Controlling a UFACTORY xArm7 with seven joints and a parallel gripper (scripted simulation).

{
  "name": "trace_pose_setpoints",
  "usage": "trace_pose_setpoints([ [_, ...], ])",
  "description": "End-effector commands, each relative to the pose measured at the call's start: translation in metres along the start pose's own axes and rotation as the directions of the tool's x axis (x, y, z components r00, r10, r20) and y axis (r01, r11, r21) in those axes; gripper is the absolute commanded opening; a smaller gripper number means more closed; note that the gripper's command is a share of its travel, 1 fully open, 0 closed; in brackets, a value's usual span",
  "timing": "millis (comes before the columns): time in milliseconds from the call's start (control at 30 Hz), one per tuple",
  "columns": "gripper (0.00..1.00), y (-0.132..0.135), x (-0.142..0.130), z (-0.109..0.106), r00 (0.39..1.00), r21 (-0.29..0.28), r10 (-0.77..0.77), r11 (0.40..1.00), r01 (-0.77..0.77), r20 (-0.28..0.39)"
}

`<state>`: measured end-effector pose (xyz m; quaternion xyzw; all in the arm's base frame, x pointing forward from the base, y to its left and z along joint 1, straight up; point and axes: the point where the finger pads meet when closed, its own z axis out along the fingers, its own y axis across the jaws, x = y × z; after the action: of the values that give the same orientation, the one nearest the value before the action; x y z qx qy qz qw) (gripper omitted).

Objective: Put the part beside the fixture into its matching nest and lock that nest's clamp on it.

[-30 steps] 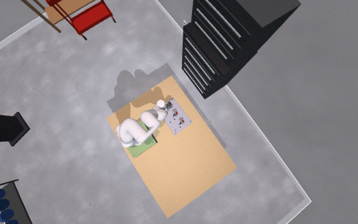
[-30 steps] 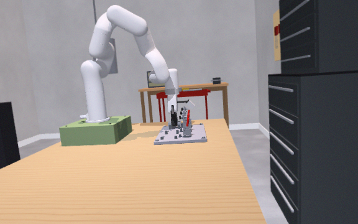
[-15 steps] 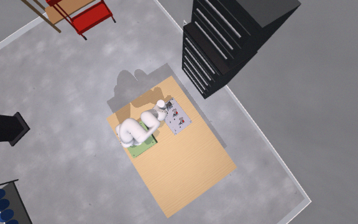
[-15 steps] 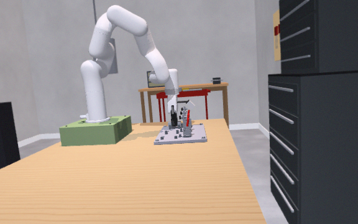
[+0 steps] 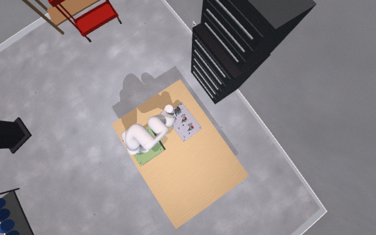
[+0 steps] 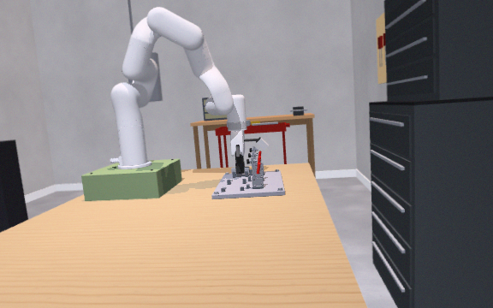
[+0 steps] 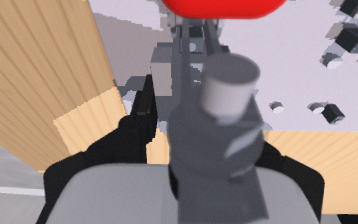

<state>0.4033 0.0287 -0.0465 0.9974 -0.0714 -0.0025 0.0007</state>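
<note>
The grey fixture plate (image 6: 250, 185) lies on the wooden table, right of the arm's green base (image 6: 132, 178); it also shows from above (image 5: 187, 122). My gripper (image 6: 239, 164) stands at the plate's far end. In the wrist view my black fingers are behind a grey clamp arm (image 7: 215, 130) with a pale round tip, tilted towards the camera. A red grip (image 7: 222, 7) fills the top edge. Another clamp's red handle (image 6: 258, 162) stands upright just right of the gripper. I cannot make out the part in any view.
Small dark blocks and pads (image 7: 332, 114) dot the plate. The plate's edge meets the table right under my fingers. A black drawer cabinet (image 6: 443, 171) stands to the table's right. A wooden bench with a red cart (image 6: 252, 126) is behind.
</note>
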Motion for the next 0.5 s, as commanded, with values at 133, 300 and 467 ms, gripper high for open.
trace_pose_setpoints([
  [133,0.0,-0.0001,0.0015,-0.0003,1.0,0.0,0.0,1.0,0.0,-0.004],
  [300,0.0,0.0003,0.0015,0.0012,1.0,0.0,0.0,1.0,0.0,-0.004],
  [467,0.0,0.0008,0.0016,0.0028,1.0,0.0,0.0,1.0,0.0,-0.004],
])
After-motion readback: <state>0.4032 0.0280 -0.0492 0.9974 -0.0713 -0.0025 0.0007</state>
